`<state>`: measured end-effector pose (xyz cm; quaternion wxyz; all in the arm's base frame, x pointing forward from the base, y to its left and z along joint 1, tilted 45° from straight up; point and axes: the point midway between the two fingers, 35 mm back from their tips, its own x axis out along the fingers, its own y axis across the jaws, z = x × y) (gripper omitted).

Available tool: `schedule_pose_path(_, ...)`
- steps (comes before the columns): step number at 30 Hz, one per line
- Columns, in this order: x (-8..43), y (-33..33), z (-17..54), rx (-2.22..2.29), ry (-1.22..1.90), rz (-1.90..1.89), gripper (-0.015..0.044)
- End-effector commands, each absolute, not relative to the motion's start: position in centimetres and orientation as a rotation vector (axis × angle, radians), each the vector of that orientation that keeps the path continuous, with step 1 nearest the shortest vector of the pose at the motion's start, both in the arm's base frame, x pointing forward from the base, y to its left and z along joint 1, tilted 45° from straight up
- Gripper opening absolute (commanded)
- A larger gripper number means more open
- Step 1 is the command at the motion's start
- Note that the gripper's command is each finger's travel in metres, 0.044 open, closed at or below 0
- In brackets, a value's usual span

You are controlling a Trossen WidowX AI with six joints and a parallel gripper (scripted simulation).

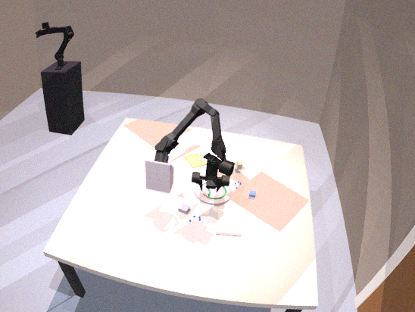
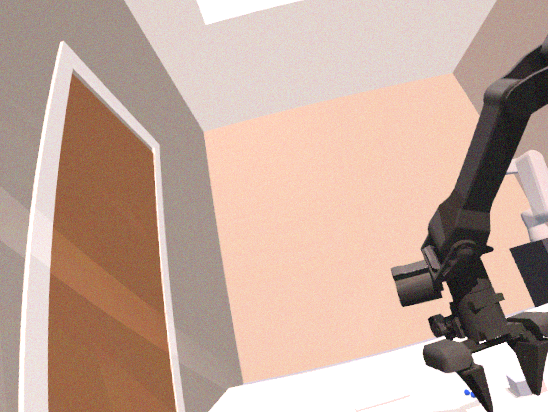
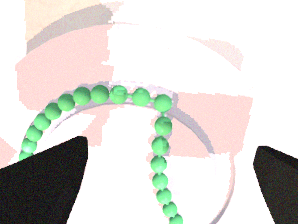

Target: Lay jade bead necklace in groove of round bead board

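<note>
The round bead board (image 1: 213,202) (image 3: 65,65) lies pale on the table under the gripper. The green jade bead necklace (image 1: 217,198) (image 3: 100,94) rests on it. In the wrist view its beads run along the curved groove at the upper left, then bend sharply at the upper right and run down inside the ring, away from the groove's bare right side. My gripper (image 1: 212,189) (image 2: 514,401) (image 3: 173,152) is open above the board, with the downward-running beads between its widely parted fingers, touching neither. The necklace's near part is cut off in the wrist view.
An upright pale box (image 1: 159,176) stands left of the board. A yellow square (image 1: 195,160) and a beige block (image 1: 238,165) lie behind it, a blue block (image 1: 252,194) right. A grey block (image 1: 184,208), small blue beads (image 1: 195,216) and a thin stick (image 1: 229,234) lie in front.
</note>
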<state>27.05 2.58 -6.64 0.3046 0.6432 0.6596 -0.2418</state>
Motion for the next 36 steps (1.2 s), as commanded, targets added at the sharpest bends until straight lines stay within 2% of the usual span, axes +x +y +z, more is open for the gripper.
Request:
schedule_pose_path(1, 27.3, 2.4, -6.1, 1.699, 1.742, -0.642, 0.0177)
schedule_pose_path(3, 27.4, 2.8, -6.5, 1.699, 1.742, -0.642, 0.0125)
schedule_pose_path(4, 27.4, 3.1, -6.8, 1.699, 1.743, -0.641, 0.012)
schedule_pose_path(36, 27.4, 5.1, -8.9, 1.7, 1.744, -0.64, 0.012)
